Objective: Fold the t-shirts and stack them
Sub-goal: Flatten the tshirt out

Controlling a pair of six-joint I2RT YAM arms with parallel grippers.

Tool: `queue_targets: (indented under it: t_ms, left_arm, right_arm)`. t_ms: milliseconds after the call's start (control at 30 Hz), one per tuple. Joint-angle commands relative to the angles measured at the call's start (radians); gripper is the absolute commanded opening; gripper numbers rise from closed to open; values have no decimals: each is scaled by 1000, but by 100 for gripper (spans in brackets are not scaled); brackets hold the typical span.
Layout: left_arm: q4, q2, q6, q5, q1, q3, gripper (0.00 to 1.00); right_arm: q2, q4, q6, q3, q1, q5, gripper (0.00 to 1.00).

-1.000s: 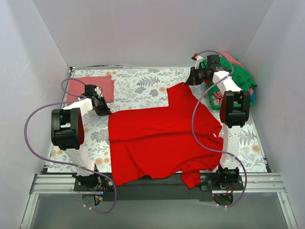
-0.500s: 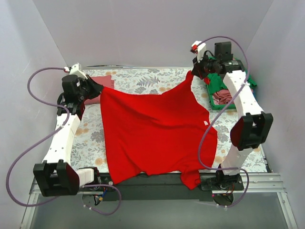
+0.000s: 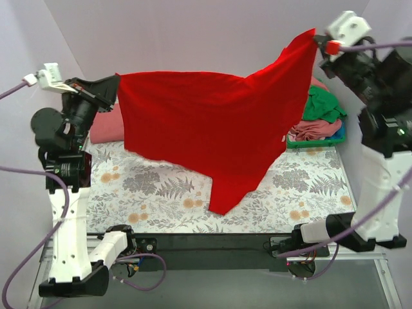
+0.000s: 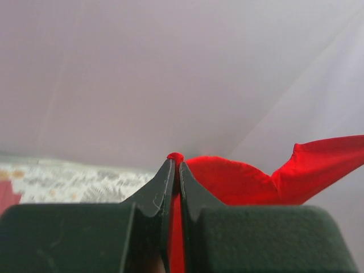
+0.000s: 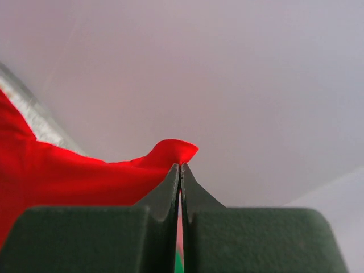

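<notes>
**Top external view.** The red t-shirt [image 3: 212, 122] hangs in the air across the middle of the frame. It is stretched between the left gripper [image 3: 118, 82] at upper left and the right gripper [image 3: 317, 42] at upper right. Its lowest tip dangles above the floral tablecloth [image 3: 154, 187].

- Count: two grippers and one red tee aloft.
- One folded salmon-pink tee [image 3: 103, 129] lies at left.
- One heap at right shows a green tee [image 3: 324, 105] and pink cloth [image 3: 310, 130]. The number of garments in the heap cannot be told.
- The right corner rides higher. Levelling both corners and lowering the hem first would likely lay the shirt flat.

**Left wrist view.** The left gripper [image 4: 175, 166] is clenched on a pinch of red cloth at frame centre.

**Right wrist view.** The right gripper [image 5: 180, 166] is likewise clamped on a red corner, with the rest of the shirt trailing to lower left.
</notes>
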Motion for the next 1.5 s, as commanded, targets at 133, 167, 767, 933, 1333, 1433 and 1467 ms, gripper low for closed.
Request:
queue_targets:
  t_ms: [133,167,767,933,1333,1433,1467]
  left_arm:
    - [47,-93,-41,-16,-15,176,0]
    - [50,-101,-38,-22,-18,185,0]
    - [69,-141,33,-71,-103,274,0]
    - [70,-148,79,-117,-115,191,0]
    - [92,-173,142,-220,-117,-88,0]
    - [93,-162,142,-208,-117,-50,0]
    - [95,-159,140,-201,-117,-39,0]
  right_arm:
    - [-138,161,61,94,-3,97,1]
    - [-144,175,55,112,-4,117,1]
    - [-107,308,70,204,-11,153,1]
    - [-45,311,108,175,-9,110,1]
    - [66,313,188,51,-9,22,1]
    - [60,311,187,59,-7,25,1]
    - [54,311,185,60,-9,27,1]
